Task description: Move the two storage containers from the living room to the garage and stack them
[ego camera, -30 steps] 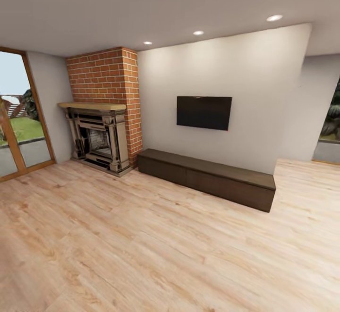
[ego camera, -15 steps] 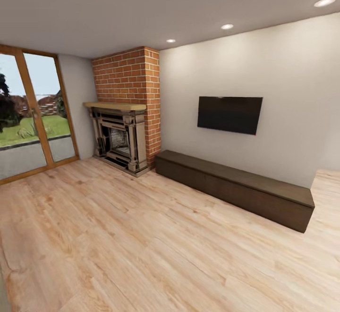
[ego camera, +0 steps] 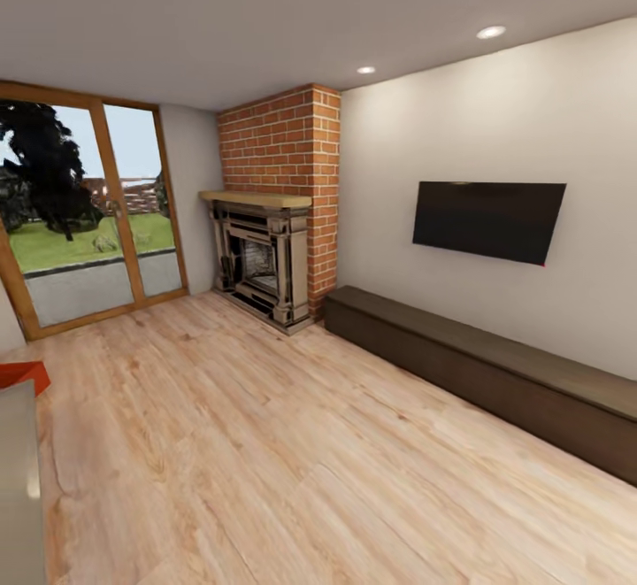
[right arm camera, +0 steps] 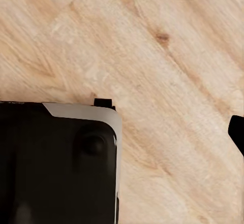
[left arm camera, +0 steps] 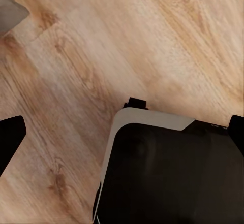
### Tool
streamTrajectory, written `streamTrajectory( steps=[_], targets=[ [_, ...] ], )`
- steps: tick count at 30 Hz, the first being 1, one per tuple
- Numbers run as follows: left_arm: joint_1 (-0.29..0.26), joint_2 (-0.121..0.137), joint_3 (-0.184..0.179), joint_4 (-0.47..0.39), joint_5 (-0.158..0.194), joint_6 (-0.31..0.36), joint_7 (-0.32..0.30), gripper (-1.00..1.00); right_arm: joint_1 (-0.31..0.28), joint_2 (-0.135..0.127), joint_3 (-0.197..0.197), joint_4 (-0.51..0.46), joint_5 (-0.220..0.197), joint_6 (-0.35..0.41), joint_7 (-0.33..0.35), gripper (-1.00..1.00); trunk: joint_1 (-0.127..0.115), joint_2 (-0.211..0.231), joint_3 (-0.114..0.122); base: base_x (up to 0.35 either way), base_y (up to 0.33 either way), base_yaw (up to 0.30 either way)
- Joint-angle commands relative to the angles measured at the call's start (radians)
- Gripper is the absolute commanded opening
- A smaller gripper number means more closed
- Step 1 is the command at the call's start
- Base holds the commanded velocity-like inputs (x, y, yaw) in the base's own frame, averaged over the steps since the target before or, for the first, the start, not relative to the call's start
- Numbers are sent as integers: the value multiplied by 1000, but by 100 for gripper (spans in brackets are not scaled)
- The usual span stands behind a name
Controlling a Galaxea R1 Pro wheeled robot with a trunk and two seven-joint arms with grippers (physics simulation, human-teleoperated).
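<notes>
Open plank floor (ego camera: 292, 443) ahead — bench (ego camera: 495, 373), fireplace (ego camera: 261, 257) along wall

Light wood plank floor (ego camera: 292, 443) with darker knots; red-orange brick chimney (ego camera: 287, 147) over a grey-beige ornate fireplace (ego camera: 261, 266); black television (ego camera: 487, 220) on a plain white wall (ego camera: 460, 125); dark brown bench (ego camera: 495, 373); orange-red container corner (ego camera: 22, 376); orange-wood door frames (ego camera: 102, 204)

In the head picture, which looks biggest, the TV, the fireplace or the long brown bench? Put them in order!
1. Bench, biggest, though it's also nearest the camera.
2. Fireplace and TV look about the same size, so I can't rank them.
</notes>
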Motion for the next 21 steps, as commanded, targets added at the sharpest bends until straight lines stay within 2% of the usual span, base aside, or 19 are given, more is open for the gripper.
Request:
streamTrajectory(
  steps=[1,13,21],
  targets=[
    [0,0,-3,1,7,-3,1,100,-1,0,8,3,-3,-5,-3,100,1,-1,0,323,0,267],
    [0,0,-3,1,7,-3,1,100,-1,-1,8,3,-3,-5,-4,100,1,-1,0,323,0,268],
    [0,-1,-3,1,7,-4,1,100,-1,-1,8,3,-3,-5,-3,100,1,-1,0,323,0,53]
  ],
)
